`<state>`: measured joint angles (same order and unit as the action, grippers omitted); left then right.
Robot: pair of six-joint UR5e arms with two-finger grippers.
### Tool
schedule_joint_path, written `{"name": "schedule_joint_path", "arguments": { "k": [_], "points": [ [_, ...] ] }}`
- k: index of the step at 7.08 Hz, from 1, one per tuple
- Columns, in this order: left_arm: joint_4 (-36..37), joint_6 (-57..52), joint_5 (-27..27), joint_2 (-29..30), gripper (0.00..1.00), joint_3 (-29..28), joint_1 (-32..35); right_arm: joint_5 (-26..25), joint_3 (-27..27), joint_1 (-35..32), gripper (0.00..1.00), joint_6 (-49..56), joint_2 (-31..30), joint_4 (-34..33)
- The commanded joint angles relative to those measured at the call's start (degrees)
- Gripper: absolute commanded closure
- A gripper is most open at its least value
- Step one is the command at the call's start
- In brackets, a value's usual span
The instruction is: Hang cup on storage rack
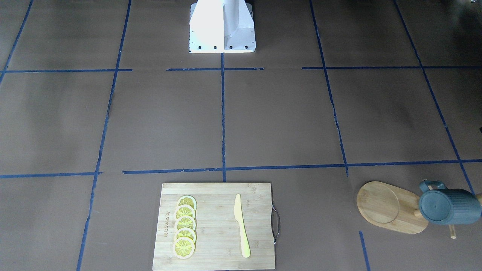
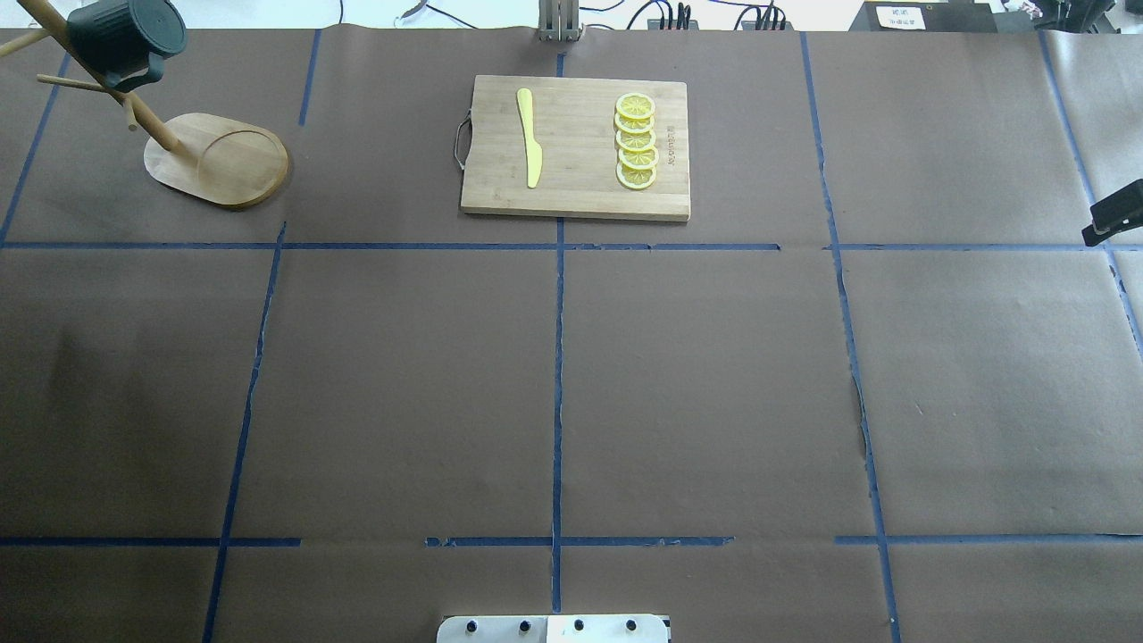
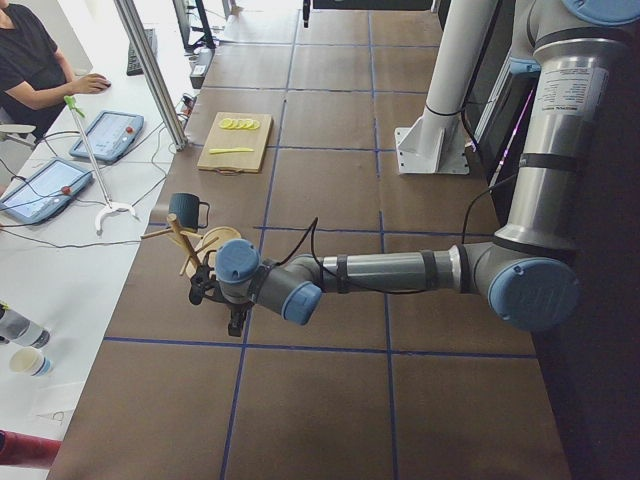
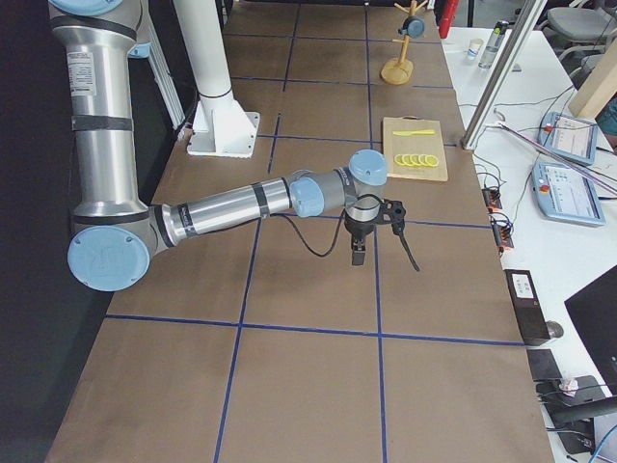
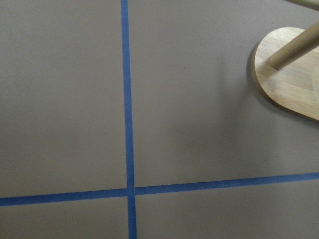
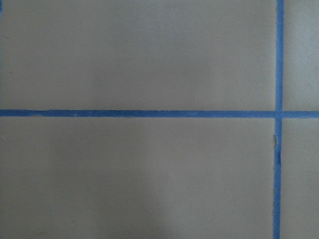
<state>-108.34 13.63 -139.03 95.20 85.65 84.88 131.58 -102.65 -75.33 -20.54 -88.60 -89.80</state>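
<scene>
The dark teal ribbed cup [image 1: 450, 206] hangs on a peg of the bamboo storage rack [image 1: 388, 207] at the table's far-left corner. It also shows in the overhead view [image 2: 125, 36] above the rack's oval base [image 2: 219, 161]. My left gripper [image 3: 215, 310] hovers close beside the rack and shows only in the exterior left view, its fingers open. The left wrist view shows the rack's base [image 5: 289, 79] and no fingers. My right gripper [image 4: 356, 245] hangs over bare table far from the rack, its fingers spread and empty. A dark part of it [image 2: 1116, 219] shows at the overhead view's right edge.
A rectangular bamboo cutting board [image 1: 216, 226] lies at the table's far middle edge with several lemon slices [image 1: 185, 226] and a yellow knife [image 1: 241, 226]. The robot's white base [image 1: 222, 26] stands at the near edge. An operators' desk with tablets [image 3: 100, 135] runs beyond the far edge.
</scene>
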Motion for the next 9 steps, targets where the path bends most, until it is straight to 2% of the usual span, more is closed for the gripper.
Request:
{"name": "schedule_joint_path", "arguments": {
  "k": [1, 3, 5, 7, 9],
  "points": [
    [9.36, -4.66, -0.71, -9.0, 0.0, 10.55, 1.43, 3.5, 6.03, -4.72, 0.0, 8.54, -0.35, -0.29],
    [9.46, -6.5, -2.38, -13.96, 0.0, 12.0, 1.61, 3.42, 7.29, -6.67, 0.0, 11.21, -0.87, -0.55],
    [13.05, -7.04, -1.78, -14.07, 0.0, 13.57, 1.69, 3.51, 7.29, -7.29, 0.0, 13.32, -1.49, -0.47],
    [15.76, -7.3, -0.46, -13.9, 0.0, 12.61, 0.91, 2.81, 7.2, -7.29, 0.0, 13.68, -1.58, -0.29],
    [19.46, -11.5, 4.17, -12.67, 0.0, 11.82, 1.25, 2.54, 7.29, -7.55, 0.0, 17.36, -1.66, -0.73]
  ]
}}
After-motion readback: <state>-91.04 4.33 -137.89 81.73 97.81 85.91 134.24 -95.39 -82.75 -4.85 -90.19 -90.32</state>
